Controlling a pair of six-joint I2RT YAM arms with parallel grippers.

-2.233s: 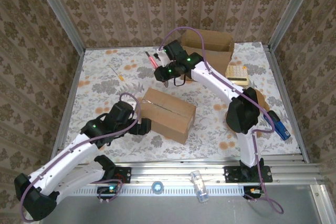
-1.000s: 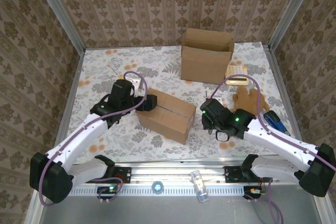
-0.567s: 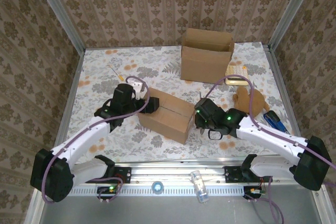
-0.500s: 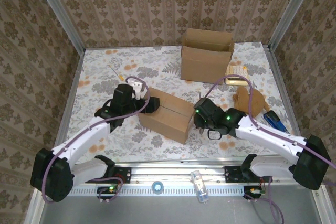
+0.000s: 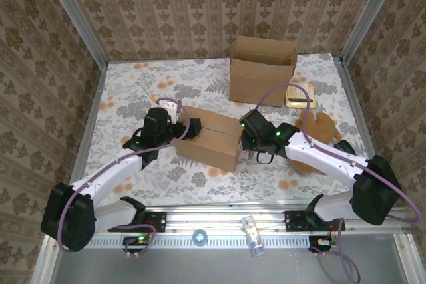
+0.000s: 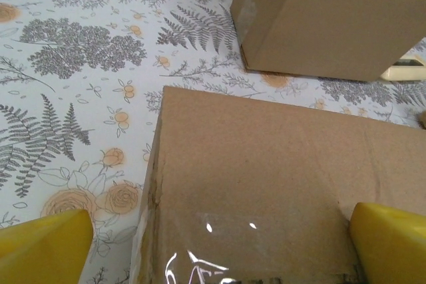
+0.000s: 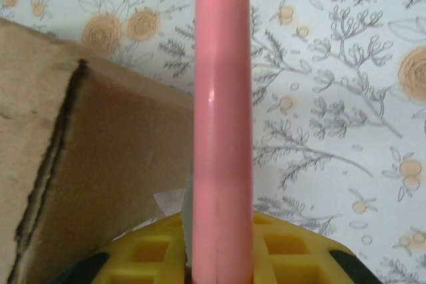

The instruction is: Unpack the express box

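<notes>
The flowery table lies under both arms. The biggest thing on it is an open cardboard box, far behind the two pincers, by the back wall. The express box lies between the pincers, shut and taped.

The left pincer is at the left end of the express box. It is open wide and holds nothing. In the left wrist view its yellow fingertips sit one on each side of the box end. Shiny clear tape on the box top is right between them. I cannot tell if the fingertips touch the cardboard.

The right pincer is at the right end of the express box, just beside it. It is closed tight on a pink tool. The tool sticks straight out past its yellow pads, beside the box corner and over the table. I cannot tell if its tip touches the box.

A brown teddy bear sits to the right of the right pincer, near its arm. A flat cream thing lies behind the bear.
</notes>
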